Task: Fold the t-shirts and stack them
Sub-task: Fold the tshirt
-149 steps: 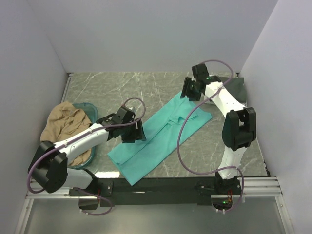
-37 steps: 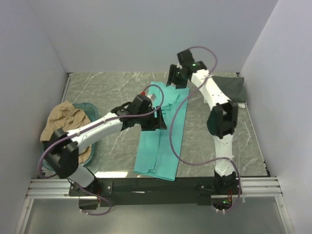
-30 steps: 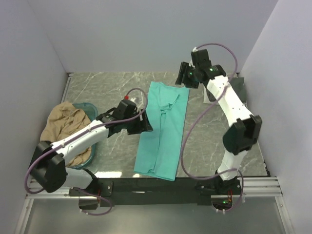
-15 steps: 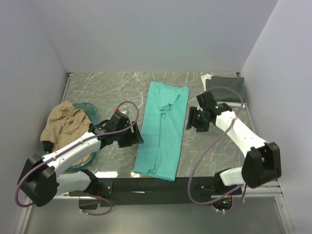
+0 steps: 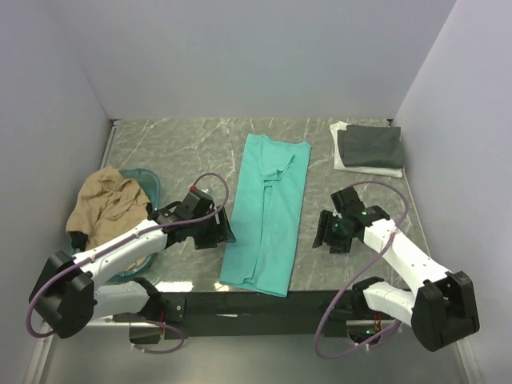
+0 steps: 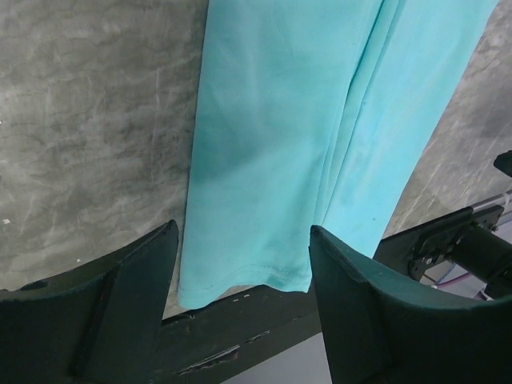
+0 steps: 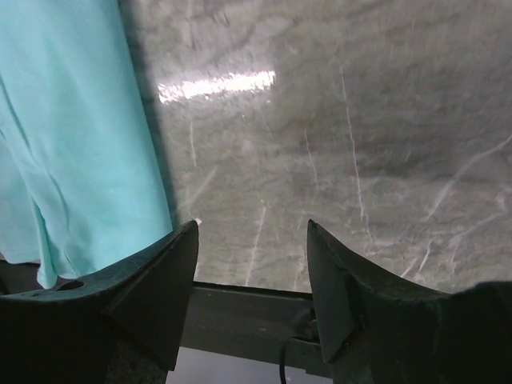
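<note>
Teal-green knit, smooth and matte, makes up the t-shirt (image 5: 268,212) in hand. It is folded lengthwise into a narrow strip on the middle of the table (image 5: 184,144). Its long axis runs from the far side to the near edge, leaning slightly left at the near hem. Layered fold edges show along its right side in the left wrist view (image 6: 280,136).

The left gripper (image 5: 216,230) sits just beside the strip's left edge, so the shirt lies to its right. The right gripper (image 5: 326,232) stands a little further off on the other side, over bare grey marbled stone. Both have their jaws spread wide and hold nothing.

I judge the next fold is crosswise, with the left arm nearer.

A folded dark grey shirt (image 5: 368,146) lies on a white one (image 5: 364,167) at the far right. The rumpled tan shirt (image 5: 108,210) fills the translucent basket (image 5: 150,178).
</note>
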Controlling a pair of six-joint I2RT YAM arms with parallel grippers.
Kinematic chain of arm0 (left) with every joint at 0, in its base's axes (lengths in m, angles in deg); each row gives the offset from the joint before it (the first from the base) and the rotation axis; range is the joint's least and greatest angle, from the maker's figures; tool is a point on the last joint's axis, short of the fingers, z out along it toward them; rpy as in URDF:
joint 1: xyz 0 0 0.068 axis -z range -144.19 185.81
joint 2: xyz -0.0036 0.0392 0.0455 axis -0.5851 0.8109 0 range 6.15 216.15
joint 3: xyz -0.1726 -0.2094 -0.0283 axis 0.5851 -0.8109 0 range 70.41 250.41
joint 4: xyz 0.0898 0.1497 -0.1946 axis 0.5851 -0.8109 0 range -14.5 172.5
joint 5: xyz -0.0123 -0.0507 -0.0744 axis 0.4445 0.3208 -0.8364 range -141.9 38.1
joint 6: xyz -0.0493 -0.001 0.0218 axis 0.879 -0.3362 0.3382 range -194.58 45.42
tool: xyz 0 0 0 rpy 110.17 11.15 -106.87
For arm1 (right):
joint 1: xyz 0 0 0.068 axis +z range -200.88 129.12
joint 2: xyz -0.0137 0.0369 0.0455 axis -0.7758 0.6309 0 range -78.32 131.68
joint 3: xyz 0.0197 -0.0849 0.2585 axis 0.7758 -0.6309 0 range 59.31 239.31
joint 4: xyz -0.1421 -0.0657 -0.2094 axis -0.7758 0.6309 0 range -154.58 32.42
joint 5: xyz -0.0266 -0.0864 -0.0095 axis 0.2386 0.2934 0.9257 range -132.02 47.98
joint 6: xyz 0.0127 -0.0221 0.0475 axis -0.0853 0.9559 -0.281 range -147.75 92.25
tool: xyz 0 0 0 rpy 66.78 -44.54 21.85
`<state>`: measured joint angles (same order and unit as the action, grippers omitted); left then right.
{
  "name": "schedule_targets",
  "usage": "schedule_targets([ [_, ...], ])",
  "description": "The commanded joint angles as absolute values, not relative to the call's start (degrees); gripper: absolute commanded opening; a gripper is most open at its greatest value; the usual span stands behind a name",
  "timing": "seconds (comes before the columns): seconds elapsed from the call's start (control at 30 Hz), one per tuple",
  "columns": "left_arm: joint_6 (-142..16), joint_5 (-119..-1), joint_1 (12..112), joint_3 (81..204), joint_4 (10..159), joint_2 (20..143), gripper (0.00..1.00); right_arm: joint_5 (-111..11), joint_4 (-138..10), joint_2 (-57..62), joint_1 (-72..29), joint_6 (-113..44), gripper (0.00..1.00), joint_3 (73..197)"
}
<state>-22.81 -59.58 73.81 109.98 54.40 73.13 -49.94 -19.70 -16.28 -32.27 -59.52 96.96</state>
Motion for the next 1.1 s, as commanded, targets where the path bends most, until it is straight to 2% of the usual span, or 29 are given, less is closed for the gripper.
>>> schedule_targets([
  [0.0, -22.55, -59.9, 74.57, 109.09, 56.12, 73.56, 0.72, -50.54, -20.46, -18.9, -31.9, -61.93, 0.63, 96.05],
  [0.23, -22.46, -60.16, 76.15, 108.47, 57.45, 76.81, 0.72, -51.94, -20.63, -20.22, -30.85, -63.87, 0.63, 94.56],
  [0.6, -22.72, -61.74, 77.73, 106.62, 53.93, 78.75, 0.71, -58.71, -23.18, -22.34, -16.96, -69.76, 0.63, 92.1],
  [0.87, -22.19, -64.11, 79.14, 104.69, 53.05, 78.92, 0.69, -62.05, -29.86, -17.07, -4.59, -73.8, 0.63, 92.45],
  [1.07, -22.55, -66.31, 79.76, 103.46, 52.96, 79.53, 0.68, -63.11, -33.99, -11.88, 1.15, -76.88, 0.63, 92.01],
])
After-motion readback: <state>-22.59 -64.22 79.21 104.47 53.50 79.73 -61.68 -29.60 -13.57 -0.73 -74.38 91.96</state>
